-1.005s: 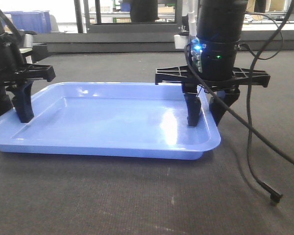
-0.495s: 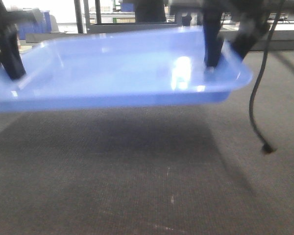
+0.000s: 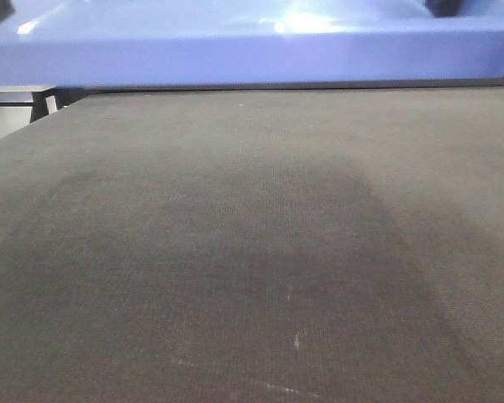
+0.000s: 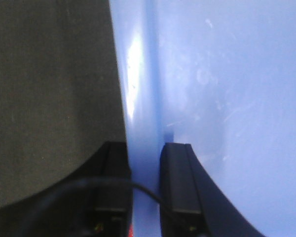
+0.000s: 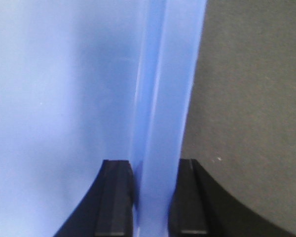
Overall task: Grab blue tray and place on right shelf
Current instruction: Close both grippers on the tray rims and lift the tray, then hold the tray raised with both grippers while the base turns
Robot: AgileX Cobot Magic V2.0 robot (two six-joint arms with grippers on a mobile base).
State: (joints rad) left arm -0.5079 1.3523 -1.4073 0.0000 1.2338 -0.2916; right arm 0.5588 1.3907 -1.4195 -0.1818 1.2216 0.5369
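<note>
blue tray [image 3: 252, 50] now risen clear off table [image 3: 252, 252] | left gripper [image 4: 145, 148], right gripper [image 5: 152, 165] clamped on opposite rims | lift done, carry pending

blue tray [image 3: 235, 54] cropped at front view's top edge, its inside hidden there

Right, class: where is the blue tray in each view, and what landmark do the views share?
Front: tray spans the top edge, above the table.
Left wrist: tray fills the right; jaws pinch its rim at bottom.
Right wrist: tray fills the left; jaws pinch its rim at bottom.
Shared landmark: the dark table.
</note>
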